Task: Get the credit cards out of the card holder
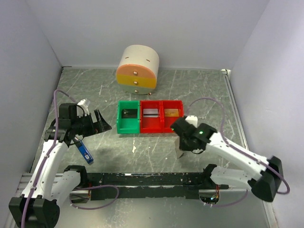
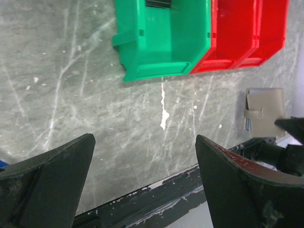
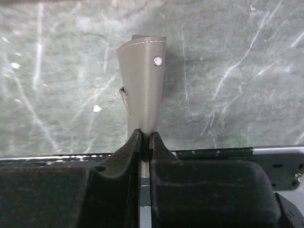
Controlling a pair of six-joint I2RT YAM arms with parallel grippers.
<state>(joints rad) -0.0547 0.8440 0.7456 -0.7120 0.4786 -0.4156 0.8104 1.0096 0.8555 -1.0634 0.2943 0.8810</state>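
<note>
My right gripper (image 3: 146,137) is shut on the bottom edge of the grey-brown card holder (image 3: 142,85) and holds it upright over the table; a snap stud shows near its top. In the top view the card holder (image 1: 180,152) hangs below the right gripper (image 1: 186,141), in front of the bins. The left wrist view shows the holder (image 2: 266,111) at the right edge. My left gripper (image 2: 145,156) is open and empty, at the left (image 1: 102,124). A black card (image 1: 128,113), a silver card (image 1: 151,112) and a gold card (image 1: 171,112) lie in the bins.
A green bin (image 1: 127,129) and two red bins (image 1: 152,129) stand in a row mid-table; they also show in the left wrist view (image 2: 156,71). A round cream-and-orange drawer unit (image 1: 137,69) stands behind. A blue-and-black stick (image 1: 84,153) lies by the left arm. A black rail (image 1: 142,179) runs along the near edge.
</note>
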